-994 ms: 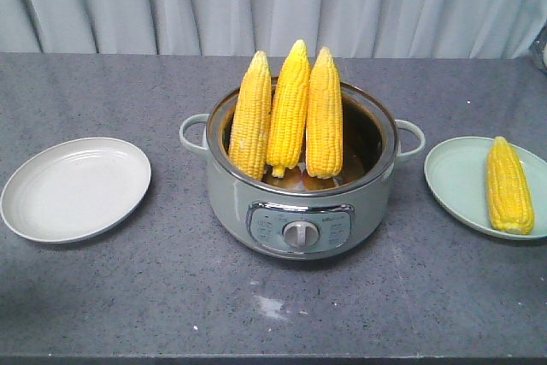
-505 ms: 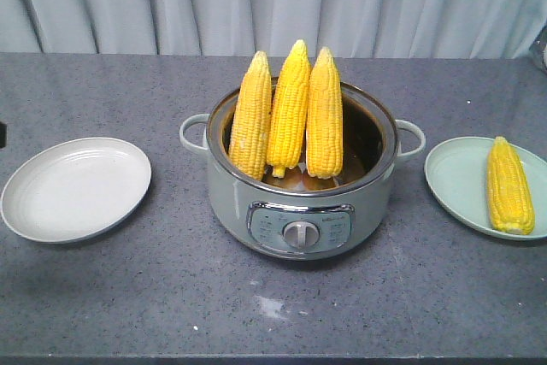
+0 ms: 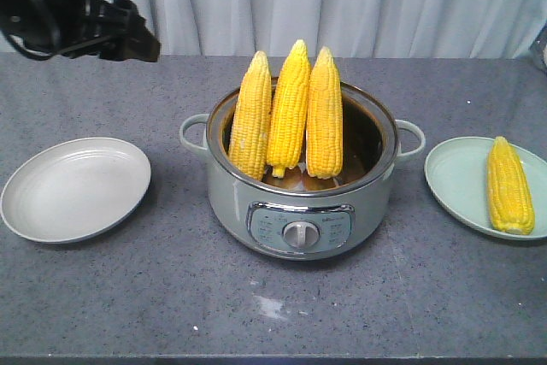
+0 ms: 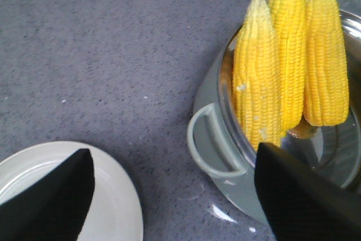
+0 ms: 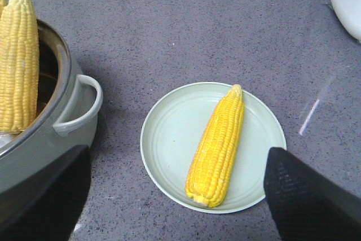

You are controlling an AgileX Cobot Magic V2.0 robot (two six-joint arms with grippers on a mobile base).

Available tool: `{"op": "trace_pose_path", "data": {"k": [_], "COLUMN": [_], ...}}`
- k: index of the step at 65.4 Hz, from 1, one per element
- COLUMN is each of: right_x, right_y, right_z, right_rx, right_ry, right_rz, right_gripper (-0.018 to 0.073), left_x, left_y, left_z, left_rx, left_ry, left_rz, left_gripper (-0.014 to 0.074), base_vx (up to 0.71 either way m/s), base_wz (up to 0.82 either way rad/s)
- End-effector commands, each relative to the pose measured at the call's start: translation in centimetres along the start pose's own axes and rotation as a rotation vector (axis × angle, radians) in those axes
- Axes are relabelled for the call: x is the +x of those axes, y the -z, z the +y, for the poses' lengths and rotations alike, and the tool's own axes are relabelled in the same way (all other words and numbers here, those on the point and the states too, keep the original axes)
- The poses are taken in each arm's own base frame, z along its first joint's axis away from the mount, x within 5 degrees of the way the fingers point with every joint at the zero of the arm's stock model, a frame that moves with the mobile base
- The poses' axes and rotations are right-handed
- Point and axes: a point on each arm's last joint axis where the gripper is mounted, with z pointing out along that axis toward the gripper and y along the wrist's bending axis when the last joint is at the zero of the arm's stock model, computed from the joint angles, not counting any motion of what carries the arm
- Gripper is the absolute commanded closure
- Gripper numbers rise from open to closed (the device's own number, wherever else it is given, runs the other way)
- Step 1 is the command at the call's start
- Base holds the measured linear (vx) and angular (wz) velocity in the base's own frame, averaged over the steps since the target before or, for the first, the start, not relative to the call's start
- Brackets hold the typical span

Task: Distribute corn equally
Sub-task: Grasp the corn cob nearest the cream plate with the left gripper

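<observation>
Black left hand (image 4: 175, 153) spread wide, finger bases cut off below, over worktop (image 4: 113, 55) between white plate (image 4: 121, 196) and pot (image 4: 206, 139); three corn cobs (image 4: 259, 83) upright in pot, just right; right hand (image 5: 179, 152) wide, above fourth cob (image 5: 217, 145) on green plate (image 5: 169, 134).

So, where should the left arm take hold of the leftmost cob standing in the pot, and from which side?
Probably the upper half of the leftmost cob, which stands clear above the pot rim. Come from above, over its tip, with the fingers on its front and back: the middle cob lies against its inner side, leaving no gap there.
</observation>
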Motion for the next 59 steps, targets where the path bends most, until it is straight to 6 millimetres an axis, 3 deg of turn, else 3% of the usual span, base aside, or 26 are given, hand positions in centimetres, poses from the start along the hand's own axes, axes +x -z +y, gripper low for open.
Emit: {"op": "trace_pose_path", "data": {"k": [1,14,37,59], "right_x": [-1.2,-1.2,-1.2,-1.2], "right_y": [0.8,0.8,0.7,0.7], "right_z": [0.0,0.0,0.1,0.1], "right_rx": [0.017,0.014,0.005,0.005], "right_ry": [0.003,0.000,-0.007,-0.007], "right_rz": [-0.094,-0.094,-0.093,-0.092], "right_gripper": [-0.0035,-0.0035,-0.0035,-0.0035], "left_x": [-2.1,-3.9,-5.3,-5.0], "left_y": [0.2,-4.1,-9.1,-11.8], "left_z": [-1.7,-3.9,-7.2,-6.8], "left_rx": [0.036,0.048,0.060,0.020], "left_ry": [-0.034,-0.110,-0.184,-0.165], "left_rz": [-0.106,-0.099,-0.145,-0.137], "left_gripper": [0.0045,0.0045,0.0045,0.0045], "base_vx": [0.00,0.00,0.00,0.00], "base_wz": [0.00,0.00,0.00,0.00]}}
